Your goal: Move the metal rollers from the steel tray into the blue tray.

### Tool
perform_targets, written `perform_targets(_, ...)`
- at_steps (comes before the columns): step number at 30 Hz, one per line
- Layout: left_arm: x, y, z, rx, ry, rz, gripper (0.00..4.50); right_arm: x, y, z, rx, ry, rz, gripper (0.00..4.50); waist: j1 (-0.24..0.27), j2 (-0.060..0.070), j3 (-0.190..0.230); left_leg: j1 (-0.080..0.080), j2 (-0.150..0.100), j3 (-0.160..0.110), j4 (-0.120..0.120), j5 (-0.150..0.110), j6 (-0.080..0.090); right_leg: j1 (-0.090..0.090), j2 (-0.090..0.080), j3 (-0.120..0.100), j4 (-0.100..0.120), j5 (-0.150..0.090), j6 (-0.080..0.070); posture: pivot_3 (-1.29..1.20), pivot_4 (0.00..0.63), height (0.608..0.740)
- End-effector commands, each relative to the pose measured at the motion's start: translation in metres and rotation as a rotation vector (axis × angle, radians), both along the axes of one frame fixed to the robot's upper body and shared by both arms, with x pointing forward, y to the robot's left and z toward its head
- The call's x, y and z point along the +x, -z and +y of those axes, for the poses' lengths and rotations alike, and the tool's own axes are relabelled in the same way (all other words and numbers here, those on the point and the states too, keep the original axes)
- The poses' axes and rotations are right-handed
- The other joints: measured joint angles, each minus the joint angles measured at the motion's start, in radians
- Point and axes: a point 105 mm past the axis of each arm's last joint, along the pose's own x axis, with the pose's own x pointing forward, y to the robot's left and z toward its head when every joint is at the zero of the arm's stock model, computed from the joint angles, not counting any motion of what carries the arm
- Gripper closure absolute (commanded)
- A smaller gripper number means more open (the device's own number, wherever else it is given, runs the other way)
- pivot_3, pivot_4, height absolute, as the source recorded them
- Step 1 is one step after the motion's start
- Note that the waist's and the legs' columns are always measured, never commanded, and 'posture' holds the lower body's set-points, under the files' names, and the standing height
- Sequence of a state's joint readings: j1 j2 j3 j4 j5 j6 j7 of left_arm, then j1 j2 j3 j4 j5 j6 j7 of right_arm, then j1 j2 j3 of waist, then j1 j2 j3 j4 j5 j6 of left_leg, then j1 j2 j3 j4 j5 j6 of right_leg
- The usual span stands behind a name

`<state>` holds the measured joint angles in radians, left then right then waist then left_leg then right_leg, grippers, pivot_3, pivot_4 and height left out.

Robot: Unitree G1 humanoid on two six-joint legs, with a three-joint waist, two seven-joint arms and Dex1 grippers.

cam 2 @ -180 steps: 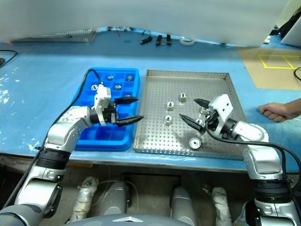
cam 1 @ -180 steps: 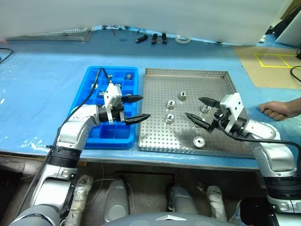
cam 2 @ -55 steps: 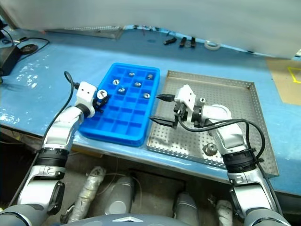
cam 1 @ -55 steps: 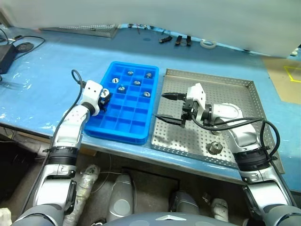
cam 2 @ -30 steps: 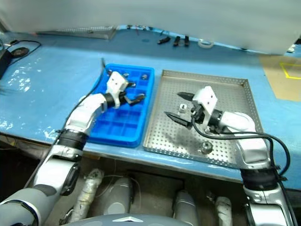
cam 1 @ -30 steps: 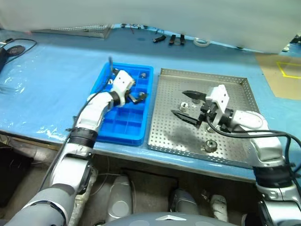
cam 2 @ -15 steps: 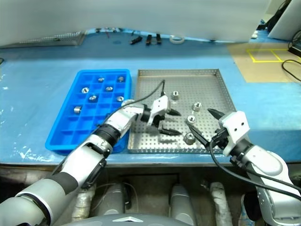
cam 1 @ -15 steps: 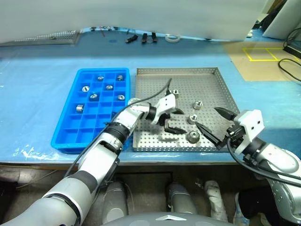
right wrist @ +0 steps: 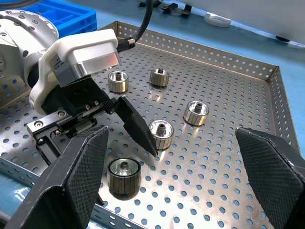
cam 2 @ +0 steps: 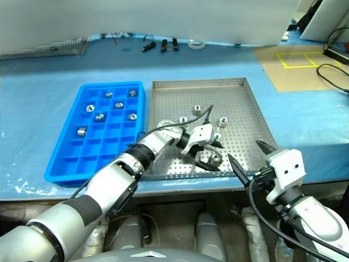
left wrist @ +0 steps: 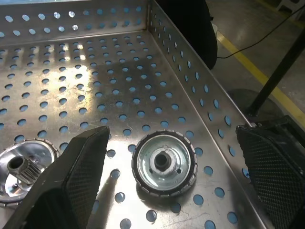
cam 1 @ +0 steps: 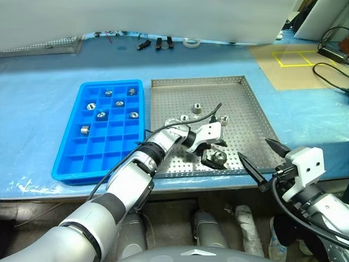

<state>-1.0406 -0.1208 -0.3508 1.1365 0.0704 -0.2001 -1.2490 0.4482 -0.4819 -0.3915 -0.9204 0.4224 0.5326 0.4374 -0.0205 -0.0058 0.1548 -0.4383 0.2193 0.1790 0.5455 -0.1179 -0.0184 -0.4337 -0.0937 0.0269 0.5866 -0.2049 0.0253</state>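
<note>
The steel tray (cam 1: 240,98) holds several metal rollers, among them small ones (cam 1: 197,109) (right wrist: 196,112) and a wider one (cam 1: 219,157) near its front rim. My left gripper (cam 1: 216,153) reaches across into the steel tray and stands open, one finger on each side of that wide roller (left wrist: 164,164), without touching it. My right gripper (cam 1: 253,148) hangs open and empty over the steel tray's front right corner. The blue tray (cam 1: 71,158) lies to the left, with several rollers (cam 1: 101,115) in its far compartments.
Black tools (cam 1: 158,42) and a tape roll (cam 1: 191,42) lie at the table's back edge. A grey mesh panel (cam 1: 43,47) sits at the back left. Cables (cam 1: 330,52) and a brown mat with yellow tape (cam 1: 289,57) are at the far right.
The camera view has shifted. My left gripper has moved toward the tray's front rim and now straddles the wide roller. My right gripper has drawn back off the tray toward its front right corner.
</note>
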Motion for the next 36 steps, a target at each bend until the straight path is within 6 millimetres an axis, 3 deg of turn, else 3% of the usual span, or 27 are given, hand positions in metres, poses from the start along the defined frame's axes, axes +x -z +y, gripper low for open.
perform_targets(1,-0.008,0.005,-0.006,0.029,0.05,-0.016,0.01,-0.006,-0.012,-0.001,-0.019,0.018,-0.054,0.0,0.0,0.0,0.0,0.0,0.0,0.0,0.0,-0.001,0.0,0.0,0.0,0.0,0.0,0.0,0.0,-0.59,0.15,0.74)
perform_targets(8,-0.009,0.015,-0.006,0.056,0.031,-0.029,0.01,-0.008,-0.011,0.0,-0.017,0.018,-0.045,0.0,0.0,0.0,0.0,0.0,-0.002,0.001,0.0,-0.003,0.002,0.002,-0.002,0.0,-0.003,-0.001,0.001,-0.59,0.15,0.74)
perform_targets(23,-0.009,0.011,-0.022,-0.025,-0.039,-0.024,0.01,-0.009,-0.01,0.0,-0.029,0.021,-0.033,0.0,-0.003,0.0,0.0,0.002,-0.01,0.001,0.002,-0.004,0.004,0.005,-0.01,0.0,-0.003,-0.001,0.002,-0.59,0.15,0.74)
perform_targets(26,-0.009,0.007,-0.025,-0.052,-0.047,-0.017,0.57,-0.009,-0.009,0.0,-0.029,0.022,-0.033,0.0,-0.008,0.0,0.0,0.002,-0.013,0.001,0.002,-0.005,0.006,0.006,-0.014,0.0,-0.003,-0.001,0.003,-0.59,0.15,0.74)
perform_targets(29,-0.008,0.006,-0.025,-0.058,-0.05,-0.023,1.49,-0.008,-0.009,0.0,-0.03,0.024,-0.035,0.0,-0.013,0.0,0.0,0.002,-0.014,0.001,0.005,-0.007,0.009,0.008,-0.015,0.0,-0.003,-0.002,0.004,-0.58,0.15,0.74)
perform_targets(34,-0.013,-0.001,-0.026,-0.099,-0.011,0.026,1.49,-0.007,-0.009,-0.001,-0.031,0.025,-0.036,0.0,-0.021,0.0,0.0,0.001,-0.014,0.001,0.005,-0.007,0.009,0.008,-0.015,-0.001,-0.003,-0.002,0.004,-0.58,0.15,0.74)
perform_targets(36,-0.015,-0.002,-0.026,-0.106,0.0,0.035,1.85,-0.006,-0.009,-0.001,-0.032,0.024,-0.036,0.0,-0.021,0.0,0.0,0.001,-0.014,0.001,0.005,-0.007,0.009,0.008,-0.015,-0.001,-0.003,-0.002,0.004,-0.57,0.15,0.74)
